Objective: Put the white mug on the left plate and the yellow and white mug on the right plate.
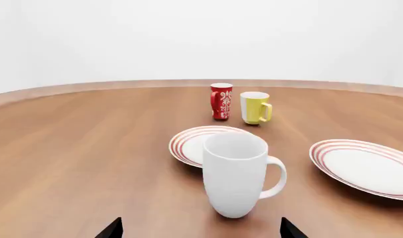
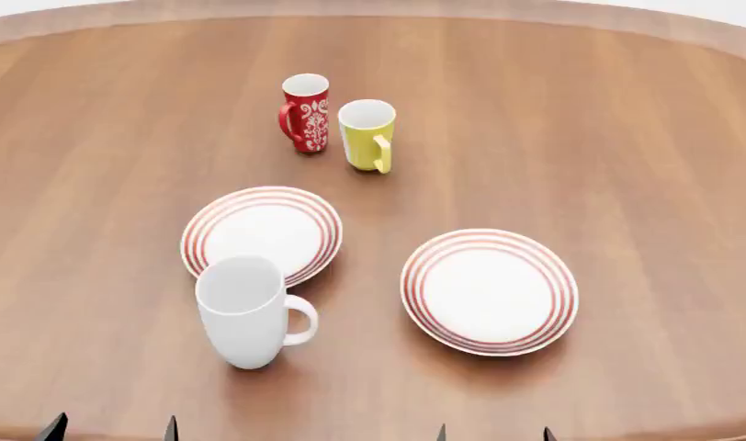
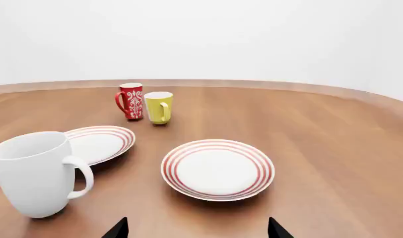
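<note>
While both plates lie bare, white mug (image 2: 245,317) stands upright near left plate (image 2: 262,233) | yellow and white mug (image 2: 368,134) beside red mug (image 2: 306,112) | left gripper (image 2: 111,430), right gripper (image 2: 493,434): fingertips spread apart, gripping nothing

Plain white mug (image 2: 245,312), red-ringed white plates (image 2: 263,231), yellow mug (image 2: 368,134), red mug (image 2: 306,112) with seemingly floral white pattern, brown wooden table (image 2: 618,138).

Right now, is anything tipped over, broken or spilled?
No. All three mugs, white, yellow and red, stand upright on the table, and both plates lie flat and bare.
</note>
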Robot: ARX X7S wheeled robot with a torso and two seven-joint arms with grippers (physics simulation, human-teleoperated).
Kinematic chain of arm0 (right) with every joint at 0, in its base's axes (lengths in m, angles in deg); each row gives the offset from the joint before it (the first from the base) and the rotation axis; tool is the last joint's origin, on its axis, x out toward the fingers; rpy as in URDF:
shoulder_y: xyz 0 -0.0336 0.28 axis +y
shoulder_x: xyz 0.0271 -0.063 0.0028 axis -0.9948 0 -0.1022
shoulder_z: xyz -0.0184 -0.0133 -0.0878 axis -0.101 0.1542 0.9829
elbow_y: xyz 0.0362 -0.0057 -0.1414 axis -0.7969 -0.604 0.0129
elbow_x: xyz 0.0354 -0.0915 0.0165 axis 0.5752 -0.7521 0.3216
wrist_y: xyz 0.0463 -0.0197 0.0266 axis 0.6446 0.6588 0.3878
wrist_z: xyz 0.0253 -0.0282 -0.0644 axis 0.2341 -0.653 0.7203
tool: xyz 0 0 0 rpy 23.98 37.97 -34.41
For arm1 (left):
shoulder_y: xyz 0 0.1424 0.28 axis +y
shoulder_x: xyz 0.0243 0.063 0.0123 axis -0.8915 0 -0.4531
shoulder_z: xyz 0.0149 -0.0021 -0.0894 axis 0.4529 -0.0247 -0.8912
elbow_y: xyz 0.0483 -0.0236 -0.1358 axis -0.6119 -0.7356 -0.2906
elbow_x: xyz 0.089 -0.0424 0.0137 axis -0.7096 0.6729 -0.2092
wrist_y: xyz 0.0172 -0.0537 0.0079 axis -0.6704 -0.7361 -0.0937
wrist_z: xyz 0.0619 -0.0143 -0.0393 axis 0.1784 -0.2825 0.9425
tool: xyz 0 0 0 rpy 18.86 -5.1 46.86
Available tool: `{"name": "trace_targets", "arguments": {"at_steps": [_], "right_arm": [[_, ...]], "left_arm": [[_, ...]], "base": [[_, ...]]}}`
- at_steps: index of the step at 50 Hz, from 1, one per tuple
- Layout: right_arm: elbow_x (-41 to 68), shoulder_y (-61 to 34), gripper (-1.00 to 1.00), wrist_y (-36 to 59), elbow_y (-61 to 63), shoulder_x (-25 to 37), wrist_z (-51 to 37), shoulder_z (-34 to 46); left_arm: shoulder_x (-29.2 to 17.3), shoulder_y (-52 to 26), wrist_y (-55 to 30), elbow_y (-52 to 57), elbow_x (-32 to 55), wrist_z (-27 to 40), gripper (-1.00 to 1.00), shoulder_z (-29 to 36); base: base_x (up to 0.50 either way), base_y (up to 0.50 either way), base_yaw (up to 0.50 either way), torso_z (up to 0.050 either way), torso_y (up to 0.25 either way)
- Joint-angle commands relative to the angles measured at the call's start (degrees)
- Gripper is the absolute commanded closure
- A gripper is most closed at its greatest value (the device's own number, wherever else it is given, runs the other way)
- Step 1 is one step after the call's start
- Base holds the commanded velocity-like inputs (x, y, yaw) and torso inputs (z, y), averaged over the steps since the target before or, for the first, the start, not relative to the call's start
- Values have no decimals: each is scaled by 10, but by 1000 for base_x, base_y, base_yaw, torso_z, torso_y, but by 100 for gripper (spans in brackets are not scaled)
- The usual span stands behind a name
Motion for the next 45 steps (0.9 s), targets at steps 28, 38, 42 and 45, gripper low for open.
{"name": "trace_targets", "arguments": {"at_steps": [28, 38, 42, 45], "right_arm": [[17, -55, -100, -15, -64, 34, -47, 54], [22, -58, -100, -10, -59, 40, -60, 64], [20, -55, -100, -9, -55, 42, -64, 71], [20, -54, -100, -2, -44, 44, -65, 74]], "left_arm": [[-33, -24, 8, -35, 0, 60, -100, 44], [-42, -27, 8, -38, 8, 67, -100, 53], [-44, -25, 8, -36, 11, 70, -100, 56], [-46, -24, 8, -33, 12, 72, -100, 60]], "base": [[0, 0, 283, 0, 0], [0, 0, 500, 0, 0], [0, 0, 500, 0, 0], [0, 0, 500, 0, 0]]}}
